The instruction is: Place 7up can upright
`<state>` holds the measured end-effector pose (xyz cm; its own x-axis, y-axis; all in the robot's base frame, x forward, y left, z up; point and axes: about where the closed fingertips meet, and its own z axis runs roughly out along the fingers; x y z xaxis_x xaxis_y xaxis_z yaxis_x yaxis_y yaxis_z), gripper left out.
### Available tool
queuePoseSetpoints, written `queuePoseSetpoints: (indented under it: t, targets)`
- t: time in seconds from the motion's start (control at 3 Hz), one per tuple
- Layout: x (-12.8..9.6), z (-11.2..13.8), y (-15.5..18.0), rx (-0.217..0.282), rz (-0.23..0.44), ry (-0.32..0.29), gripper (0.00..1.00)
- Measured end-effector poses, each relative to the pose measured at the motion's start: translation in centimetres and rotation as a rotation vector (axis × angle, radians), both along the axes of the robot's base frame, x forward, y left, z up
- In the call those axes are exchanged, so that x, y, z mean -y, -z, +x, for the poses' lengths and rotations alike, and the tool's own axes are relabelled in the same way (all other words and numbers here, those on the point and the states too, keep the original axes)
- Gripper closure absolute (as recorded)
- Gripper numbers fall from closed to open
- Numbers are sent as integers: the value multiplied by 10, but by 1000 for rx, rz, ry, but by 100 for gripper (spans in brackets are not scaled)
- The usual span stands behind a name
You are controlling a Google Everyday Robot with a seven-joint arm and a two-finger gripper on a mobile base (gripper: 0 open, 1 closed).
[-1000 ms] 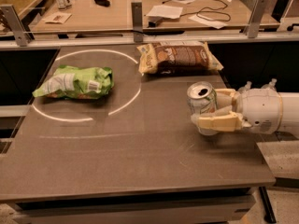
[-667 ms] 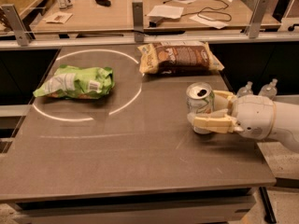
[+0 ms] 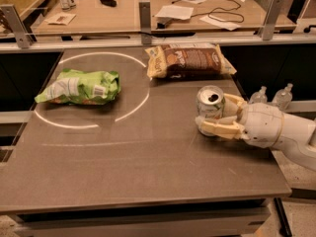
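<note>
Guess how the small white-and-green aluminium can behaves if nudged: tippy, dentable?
The small white-and-green aluminium can stands upright in the cream gripper near the dark table's right edge. Top is open: probably light, easily tipped. Thin walls may dent. Toppled, it would roll.

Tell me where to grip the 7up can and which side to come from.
Grip the 7up can across its round side wall at mid-height, coming in level from the right of the view. It stands upright, opened top up, near the right edge of the table. The gripper is there, jaws closed on its sides.
</note>
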<state>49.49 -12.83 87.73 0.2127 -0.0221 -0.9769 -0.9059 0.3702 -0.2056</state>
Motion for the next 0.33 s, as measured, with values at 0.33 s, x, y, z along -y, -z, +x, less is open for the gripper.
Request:
queuePoseSetpoints:
  t: [0.33]
  targets:
    - [-4,5,9,-34,-9,-90,84]
